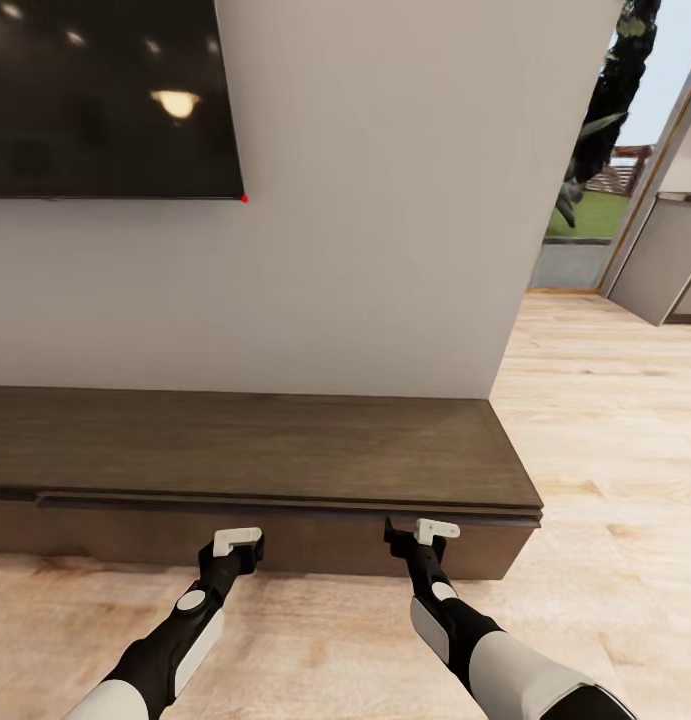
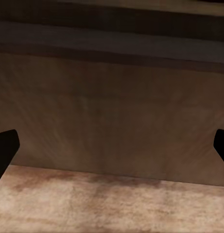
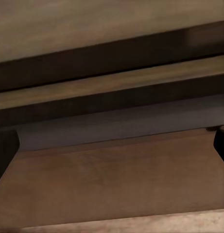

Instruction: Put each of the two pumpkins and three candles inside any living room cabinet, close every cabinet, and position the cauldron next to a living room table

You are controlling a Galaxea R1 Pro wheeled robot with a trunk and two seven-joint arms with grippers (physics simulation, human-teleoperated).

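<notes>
The robot faces the cabinet point(image 1: 255, 450), a long, low dark-brown unit that runs left to right across the lower middle of the head view, against the pale wall point(image 1: 385, 250). A dark screen point(image 1: 105, 95) occupies the upper left of the frame. Light plank floor point(image 1: 605, 400) extends to the right, toward a glass door point(image 1: 595, 150) at the upper right.

Both arms reach forward and low toward the cabinet's front face. The left hand point(image 1: 237, 545) sits at lower centre-left, the right hand point(image 1: 422, 533) at lower centre-right. Each is just beside the flat drawer front point(image 2: 112, 111), directly under the overhanging top edge point(image 3: 112, 80).

In both wrist views the dark fingertips stand at opposite side edges of the frame, so both hands are spread wide and hold nothing.

The deciding relation: the cabinet's long axis lies crosswise to both arms, and the front lies straight ahead of each hand. The right hand appears marginally closer to the lip under the top. No pumpkins, candles or cauldron are visible.

Judgement: the step in hand is working the drawer front, opening or closing it.
</notes>
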